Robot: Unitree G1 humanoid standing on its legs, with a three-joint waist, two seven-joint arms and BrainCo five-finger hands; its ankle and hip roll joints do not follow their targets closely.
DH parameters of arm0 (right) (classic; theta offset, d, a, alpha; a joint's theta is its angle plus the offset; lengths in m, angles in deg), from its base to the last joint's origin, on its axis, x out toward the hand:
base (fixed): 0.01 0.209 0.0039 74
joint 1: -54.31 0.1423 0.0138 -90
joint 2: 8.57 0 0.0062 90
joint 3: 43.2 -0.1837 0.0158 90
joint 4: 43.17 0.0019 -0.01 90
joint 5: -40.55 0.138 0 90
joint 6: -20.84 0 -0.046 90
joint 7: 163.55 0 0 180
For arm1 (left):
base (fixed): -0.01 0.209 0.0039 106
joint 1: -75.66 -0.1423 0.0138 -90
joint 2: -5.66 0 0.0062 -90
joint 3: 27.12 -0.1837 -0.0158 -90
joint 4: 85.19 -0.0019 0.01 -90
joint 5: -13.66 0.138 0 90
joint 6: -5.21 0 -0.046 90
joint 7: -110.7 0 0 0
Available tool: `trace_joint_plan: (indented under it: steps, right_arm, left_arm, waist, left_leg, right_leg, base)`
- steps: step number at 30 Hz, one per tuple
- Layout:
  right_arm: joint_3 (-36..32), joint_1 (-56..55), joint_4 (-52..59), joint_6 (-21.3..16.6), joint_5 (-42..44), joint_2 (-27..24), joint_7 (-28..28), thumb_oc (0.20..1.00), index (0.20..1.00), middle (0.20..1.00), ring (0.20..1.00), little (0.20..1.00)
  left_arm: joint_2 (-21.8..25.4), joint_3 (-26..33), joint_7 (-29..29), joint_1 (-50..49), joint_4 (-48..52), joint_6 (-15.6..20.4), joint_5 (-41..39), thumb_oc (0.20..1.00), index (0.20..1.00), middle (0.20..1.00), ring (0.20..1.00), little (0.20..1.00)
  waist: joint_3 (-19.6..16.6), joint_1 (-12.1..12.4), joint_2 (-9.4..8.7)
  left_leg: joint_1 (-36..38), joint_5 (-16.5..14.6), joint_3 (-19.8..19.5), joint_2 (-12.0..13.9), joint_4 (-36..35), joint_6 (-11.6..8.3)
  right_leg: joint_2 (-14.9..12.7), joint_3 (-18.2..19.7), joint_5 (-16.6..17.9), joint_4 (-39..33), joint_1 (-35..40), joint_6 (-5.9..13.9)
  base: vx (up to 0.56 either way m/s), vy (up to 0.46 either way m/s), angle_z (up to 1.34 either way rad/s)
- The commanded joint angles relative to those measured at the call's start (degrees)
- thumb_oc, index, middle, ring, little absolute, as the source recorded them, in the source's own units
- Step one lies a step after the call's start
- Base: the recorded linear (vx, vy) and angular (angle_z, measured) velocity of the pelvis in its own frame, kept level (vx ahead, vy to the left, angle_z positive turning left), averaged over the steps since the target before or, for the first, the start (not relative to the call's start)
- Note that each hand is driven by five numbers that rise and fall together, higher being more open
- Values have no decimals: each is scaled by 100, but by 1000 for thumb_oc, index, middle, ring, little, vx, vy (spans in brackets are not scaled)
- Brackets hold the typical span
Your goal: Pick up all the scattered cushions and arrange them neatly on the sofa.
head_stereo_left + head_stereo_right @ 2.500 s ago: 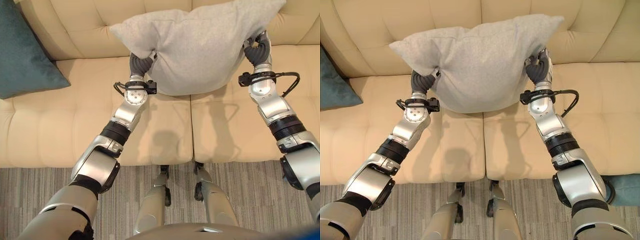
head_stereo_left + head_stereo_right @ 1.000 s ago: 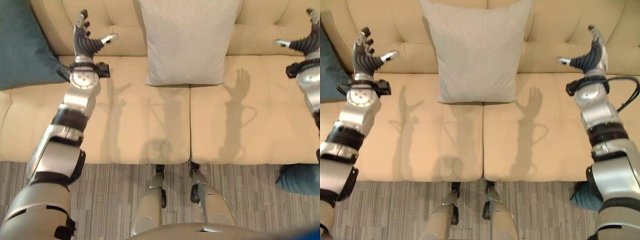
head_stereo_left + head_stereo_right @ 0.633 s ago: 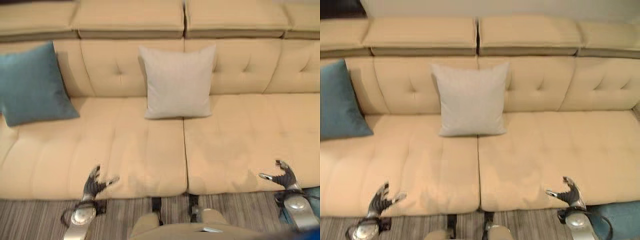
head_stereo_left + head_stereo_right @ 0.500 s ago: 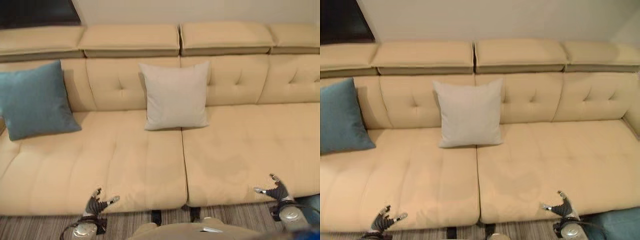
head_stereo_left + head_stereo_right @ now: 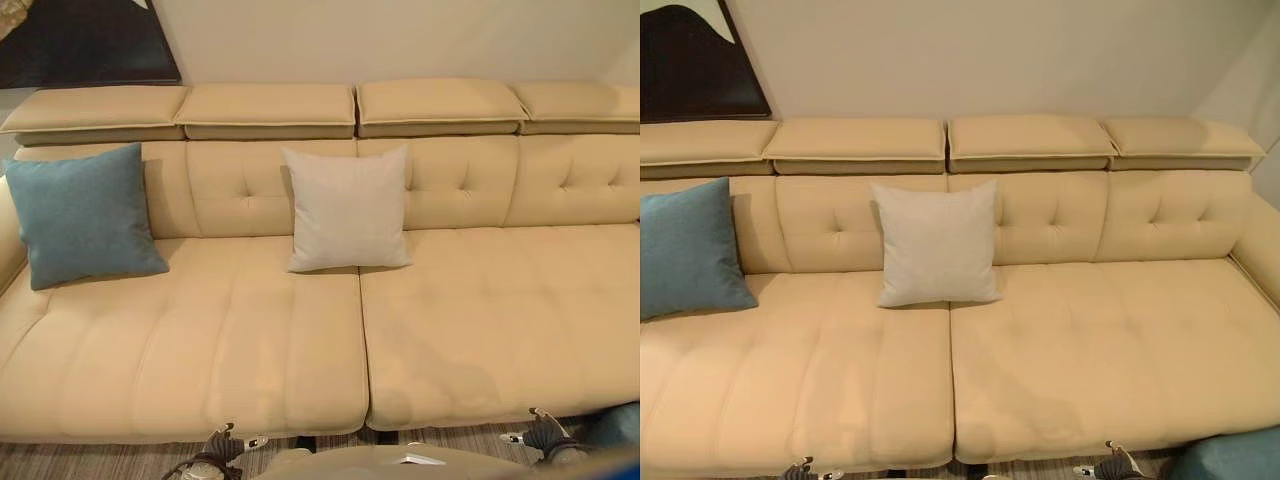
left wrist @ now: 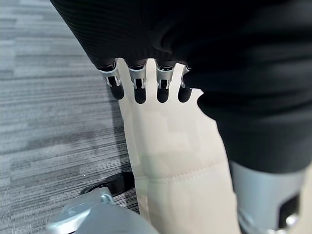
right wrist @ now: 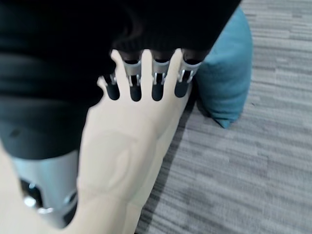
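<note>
Cream upholstery runs the width of the frame, the long tufted sofa [image 5: 450,330] backed by a pale wall with a dark picture [image 5: 690,60] at upper left. 2 cushions already lean upright against the backrest: a blue cushion [image 5: 85,215] at the left end and a grey cushion [image 5: 347,208] near the centre seam. A 3rd, teal cushion [image 7: 225,73] lies on the striped carpet [image 7: 243,165] at lower right, just beside the sofa's front edge. Both hands hang low along that edge, the left hand [image 6: 141,87] and the right hand [image 7: 146,83] each with fingers straight and relaxed, holding nothing. Collecting the floor cushion looks like the step in hand (the right hand is nearest). Done well, that likely means crouching squarely, bringing both palms to opposite sides of it, then lifting level so it can be set upright right of the grey one, evenly spaced.
</note>
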Motion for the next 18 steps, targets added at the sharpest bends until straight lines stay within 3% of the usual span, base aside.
trace_joint_plan:
  steps: [1, 4, 11, 13, 14, 18]
  right_arm:
    - [43, 414, -72, 31, -41, 67, -13, 1000, 1000, 1000, 1000, 1000]
    - [68, 518, -107, 95, -36, 145, 20, 1000, 1000, 1000, 1000, 1000]
    - [202, 710, -96, 190, -36, 347, 63, 1000, 1000, 1000, 1000, 1000]
    - [308, 788, -150, 212, -50, 419, 90, 1000, 1000, 1000, 1000, 1000]
    - [326, 738, -212, 202, 1, 456, 81, 1000, 1000, 1000, 1000, 1000]
    - [309, 643, -296, 191, 73, 526, 85, 1000, 1000, 1000, 1000, 1000]
  left_arm:
    - [27, 27, 17, 313, 52, 126, 46, 1000, 1000, 1000, 1000, 1000]
    - [6, -115, 71, 446, -25, 96, 144, 1000, 1000, 1000, 1000, 1000]
    - [17, -277, 114, 601, -207, 85, 385, 1000, 1000, 1000, 1000, 1000]
    - [92, -294, 132, 687, -278, 11, 448, 1000, 1000, 1000, 1000, 1000]
    - [121, -318, 128, 698, -307, -32, 474, 1000, 1000, 1000, 1000, 1000]
    - [134, -312, 94, 678, -371, -101, 480, 1000, 1000, 1000, 1000, 1000]
  waist:
    - [105, 9, -75]
    - [108, -84, -20]
    - [332, -23, -93]
    - [464, 42, -54]
    - [450, 84, 0]
    - [287, 223, 5]
  left_leg:
    - [335, -749, -305, -159, 182, 16]
    - [437, -682, -296, -205, -288, 157]
    - [383, -515, -204, -450, -562, 364]
    - [226, -327, -90, -380, -609, 449]
    - [139, -208, -54, -333, -660, 511]
    - [0, -97, 103, -273, -729, 528]
  right_leg:
    - [-90, 233, -528, 298, 58, 658]
    - [-227, 343, -251, 453, -402, 803]
    - [-454, 458, 191, 557, -938, 1088]
    - [-412, 276, -107, 966, -988, 1039]
    - [-322, 237, -449, 1509, -871, 868]
    - [-180, 197, -979, 1812, -412, 774]
  base:
    - [-89, 98, -86]
    - [-218, 217, -51]
    - [-187, 138, -34]
    - [-390, 111, -79]
    - [-378, 99, -86]
    - [-184, -10, -27]
